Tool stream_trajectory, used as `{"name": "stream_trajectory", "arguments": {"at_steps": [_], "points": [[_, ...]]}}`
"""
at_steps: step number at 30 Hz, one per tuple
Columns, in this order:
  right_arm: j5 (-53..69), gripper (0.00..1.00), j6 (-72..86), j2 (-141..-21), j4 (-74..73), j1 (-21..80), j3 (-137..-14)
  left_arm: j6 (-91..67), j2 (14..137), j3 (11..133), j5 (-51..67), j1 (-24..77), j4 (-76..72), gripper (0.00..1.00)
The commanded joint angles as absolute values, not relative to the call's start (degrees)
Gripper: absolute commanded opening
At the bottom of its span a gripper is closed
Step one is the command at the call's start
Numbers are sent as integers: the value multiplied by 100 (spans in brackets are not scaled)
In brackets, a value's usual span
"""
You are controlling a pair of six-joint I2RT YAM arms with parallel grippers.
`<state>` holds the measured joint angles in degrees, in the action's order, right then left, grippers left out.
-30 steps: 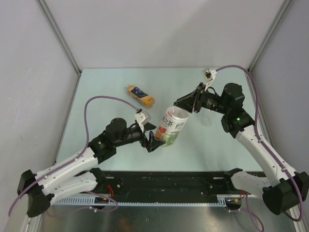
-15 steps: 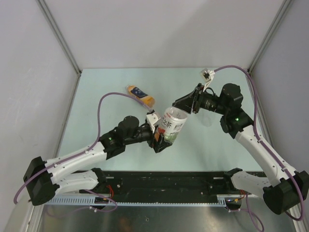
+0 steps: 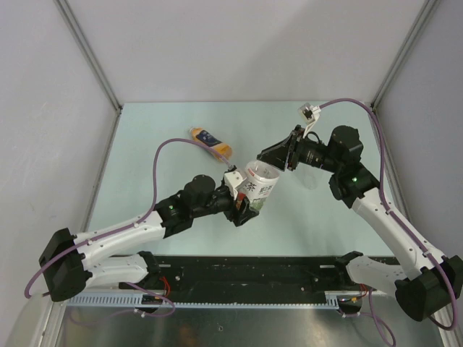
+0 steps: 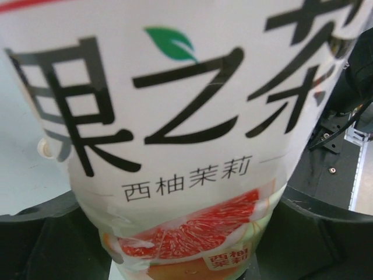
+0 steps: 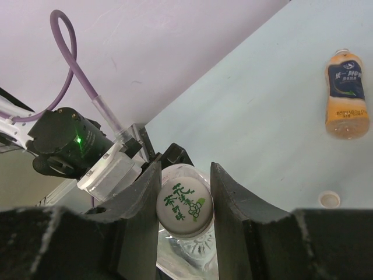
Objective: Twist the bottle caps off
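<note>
**Right claw clenched on the tea-bottle cap**

The right gripper [image 5: 185, 185] pinches the round white plastic cap with green print [image 5: 183, 208], which sits atop the clear plastic tea bottle with white label [image 3: 259, 186]. The bottle is tilted above the pale green tabletop [image 3: 145, 166]. The left gripper [image 3: 242, 208] straddles its lower body; whether it presses, cannot tell. A small whitish cap [image 5: 330, 199] lies loose on the table. An orange juice bottle with blue label [image 3: 211, 144] lies well apart.

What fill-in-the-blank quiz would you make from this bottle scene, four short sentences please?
1. The right arm's jaws are shut on the tea bottle's ____.
2. The orange bottle lies on its ____.
3. A loose cap rests on the ____.
4. The left arm's jaws flank the ____ bottle.
Missing: cap; side; table; tea.
</note>
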<state>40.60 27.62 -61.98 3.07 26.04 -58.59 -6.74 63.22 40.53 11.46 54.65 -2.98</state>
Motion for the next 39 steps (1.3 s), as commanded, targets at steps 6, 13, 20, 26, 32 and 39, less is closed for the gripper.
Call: {"name": "stream_trajectory", "arguments": {"at_steps": [6, 13, 20, 26, 32, 39], "points": [[4159, 8, 2670, -5970, 412, 2669, -5889, -537, 6100, 4131, 1082, 5502, -667, 50], [4163, 56, 2743, -5906, 558, 2663, -5886, -516, 5932, 3980, 969, 5503, -659, 48], [2915, 94, 2994, -5338, 644, 2667, -5888, -459, 5691, 3830, 788, 5502, -525, 48], [1650, 99, 3007, -4960, 542, 2955, -5892, -448, 5575, 3819, 525, 5502, -332, 48], [-440, 99, 2590, -4904, 86, 3860, -6054, -517, 5725, 3987, -39, 5534, 38, 43], [-1269, 99, 2664, -5542, -334, 4287, -6416, -583, 6033, 4334, -1339, 5799, 519, 37]]}}
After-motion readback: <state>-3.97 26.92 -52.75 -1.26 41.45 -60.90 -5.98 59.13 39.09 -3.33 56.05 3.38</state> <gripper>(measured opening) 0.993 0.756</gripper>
